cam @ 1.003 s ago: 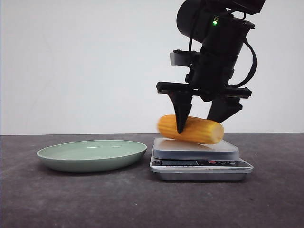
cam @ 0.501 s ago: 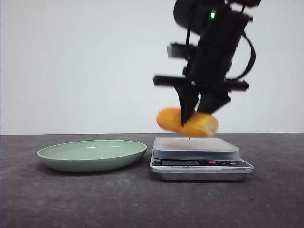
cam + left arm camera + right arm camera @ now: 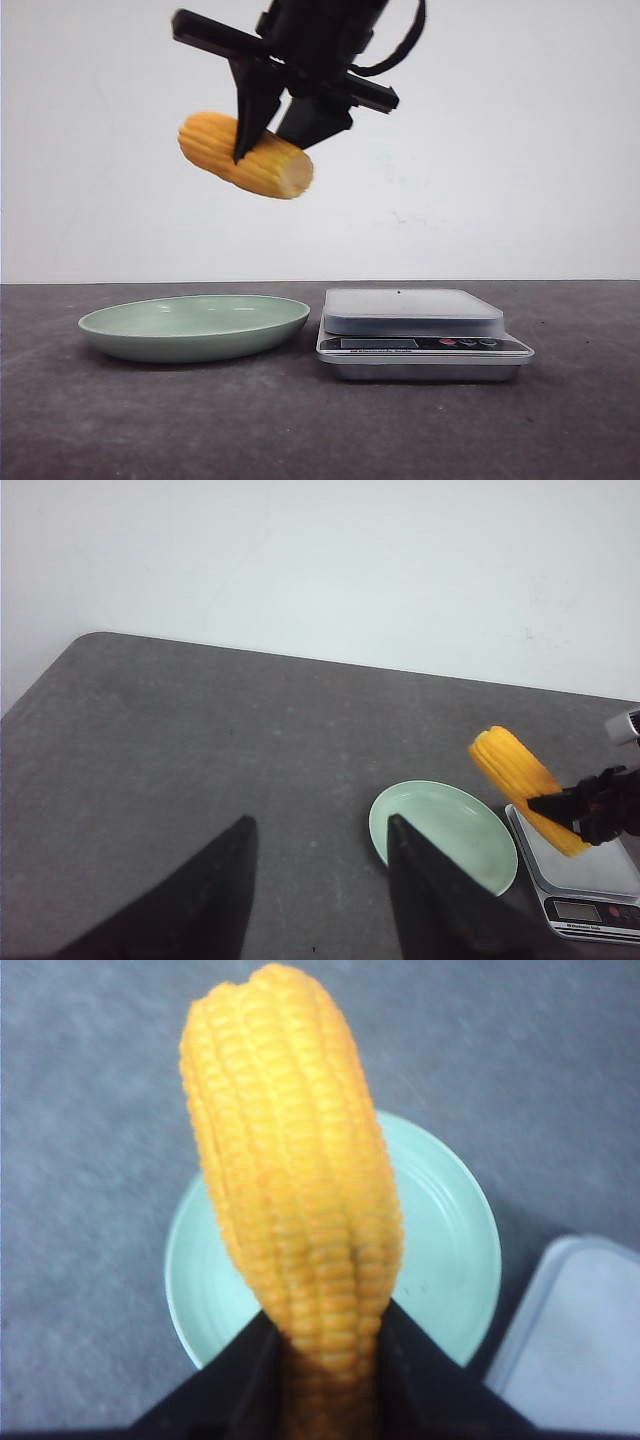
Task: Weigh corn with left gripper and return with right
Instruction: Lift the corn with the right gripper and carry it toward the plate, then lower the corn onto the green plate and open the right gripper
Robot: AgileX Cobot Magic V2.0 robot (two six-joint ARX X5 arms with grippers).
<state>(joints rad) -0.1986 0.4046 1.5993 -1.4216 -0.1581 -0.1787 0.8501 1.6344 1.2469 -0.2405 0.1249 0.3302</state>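
The right gripper (image 3: 262, 143) fingers clamp the corn (image 3: 245, 155) above the plate (image 3: 140, 345); the left gripper (image 3: 318, 880) fingers gape, holding nothing.

A plain white wall (image 3: 520, 140) stands behind the counter (image 3: 300, 420), bare but for a few faint marks, and meets the counter's far edge in a straight line. The counter is a dark grey, finely speckled matte surface; the left wrist view shows its far left corner rounded off (image 3: 95, 640). Light is soft and even, with only weak shadows falling on the top.
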